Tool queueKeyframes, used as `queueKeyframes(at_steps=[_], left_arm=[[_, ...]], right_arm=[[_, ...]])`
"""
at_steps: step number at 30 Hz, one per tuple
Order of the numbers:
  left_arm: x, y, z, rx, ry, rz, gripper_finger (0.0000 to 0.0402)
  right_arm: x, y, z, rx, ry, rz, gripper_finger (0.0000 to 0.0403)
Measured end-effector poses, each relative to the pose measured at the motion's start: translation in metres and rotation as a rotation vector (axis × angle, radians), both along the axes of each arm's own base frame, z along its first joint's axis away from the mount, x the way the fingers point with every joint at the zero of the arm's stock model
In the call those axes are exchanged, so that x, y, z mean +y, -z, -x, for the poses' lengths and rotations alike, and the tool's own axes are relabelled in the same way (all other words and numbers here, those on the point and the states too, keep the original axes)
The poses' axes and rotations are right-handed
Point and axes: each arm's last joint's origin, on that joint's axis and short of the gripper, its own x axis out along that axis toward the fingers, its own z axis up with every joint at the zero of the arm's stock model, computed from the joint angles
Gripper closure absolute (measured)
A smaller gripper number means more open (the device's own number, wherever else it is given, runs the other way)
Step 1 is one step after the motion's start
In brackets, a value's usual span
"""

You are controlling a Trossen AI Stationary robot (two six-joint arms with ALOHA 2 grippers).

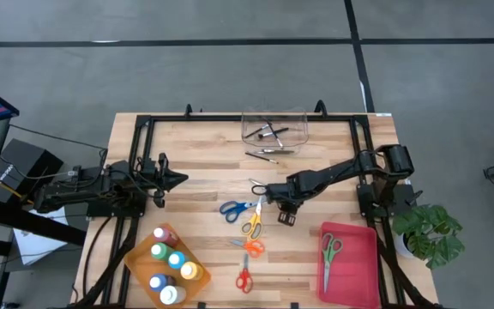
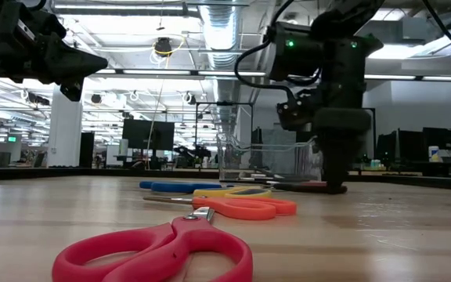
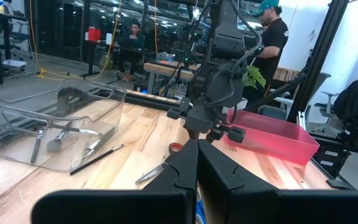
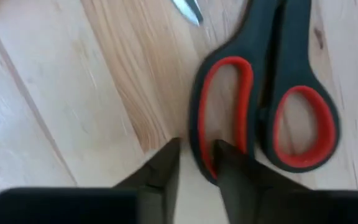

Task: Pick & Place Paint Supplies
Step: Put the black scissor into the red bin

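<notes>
The paint supplies lay spread across the wooden table (image 1: 316,163). At the left, the left gripper (image 1: 175,178) hung above bare wood with its fingers pressed together and nothing between them. Near it, at the table's front edge, an orange tray (image 1: 137,256) held six paint bottles (image 1: 176,260).

In the middle, four pairs of scissors lay loose in a rough line: blue (image 1: 235,208), yellow (image 1: 252,226), orange (image 1: 250,247) and red (image 1: 243,280). At the back, a clear bin (image 1: 273,126) held several brushes, too tangled to count. At least one more brush (image 1: 269,153) lay just in front of it.

A fifth pair, the black scissors (image 4: 263,93) with red-lined handles, lay under the right gripper (image 1: 262,190). That arm was plainly the nearer one. Seen from its wrist, the handles faced the fingers (image 4: 165,167) and the long axis ran straight away from them. The fingers stood a little apart, straddling the rim of one handle loop. A sliver of wood showed on one side, so the grip looked not yet closed.

At the right, the pink tray (image 1: 365,257) held one green pair (image 1: 329,250).
</notes>
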Motion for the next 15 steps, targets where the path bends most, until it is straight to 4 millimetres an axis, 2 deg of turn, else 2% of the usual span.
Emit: queueKeyframes(at_steps=[4,9,15], left_arm=[[0.0000,0.0000,0.0000,0.000,0.000,0.000,0.0402],[0.0000,0.0000,0.0000,0.000,0.000,0.000,0.0401],[0.0000,0.0000,0.0000,0.000,0.000,0.000,0.0402]], right_arm=[[-0.0016,-0.0003,0.0028,0.028,0.017,-0.007,0.0384],[-0.0019,-0.0001,0.0032,0.031,0.028,-0.004,0.0377],[0.0011,-0.0006,0.0029,0.022,0.013,-0.004,0.0393]])
